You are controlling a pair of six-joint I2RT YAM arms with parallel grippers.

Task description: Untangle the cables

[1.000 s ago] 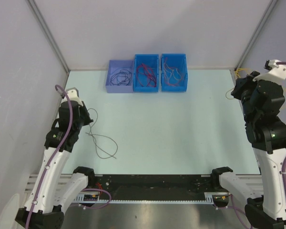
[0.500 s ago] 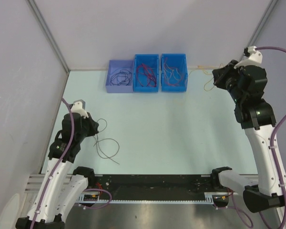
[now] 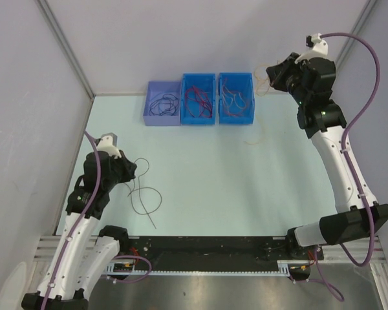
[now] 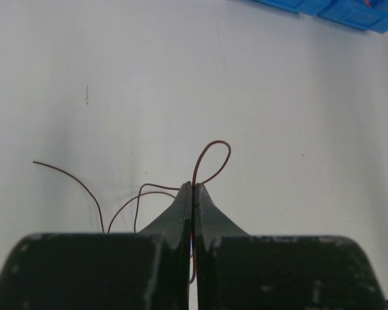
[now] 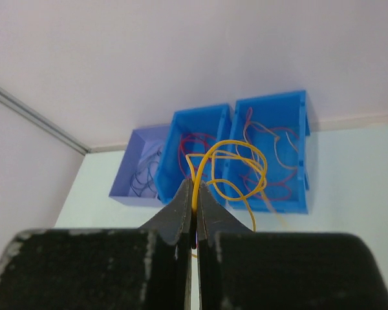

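**Both grippers are pinching a wire**

Your left gripper (image 4: 193, 187) is sitting fully closed on a thin dark wire (image 4: 217, 141). The wire is looping up just past the fingertips, and the rest of it is lying in loose curls on the table (image 3: 246, 187), near the left side and close to you.

Your right gripper (image 5: 194, 184) is also clamped tight, gripping a yellow wire (image 5: 236, 143). That arm is reaching up over the far right of the table, and the yellow loops are hanging in the air just beside the right blue bin (image 3: 236, 119).

Three bins are standing side by side against the far edge. Black wires (image 3: 163, 103) are lying in the lilac bin (image 3: 163, 121), red wires (image 3: 198, 98) in the middle blue bin (image 3: 198, 121), and reddish and yellow strands are lying in the right blue bin.
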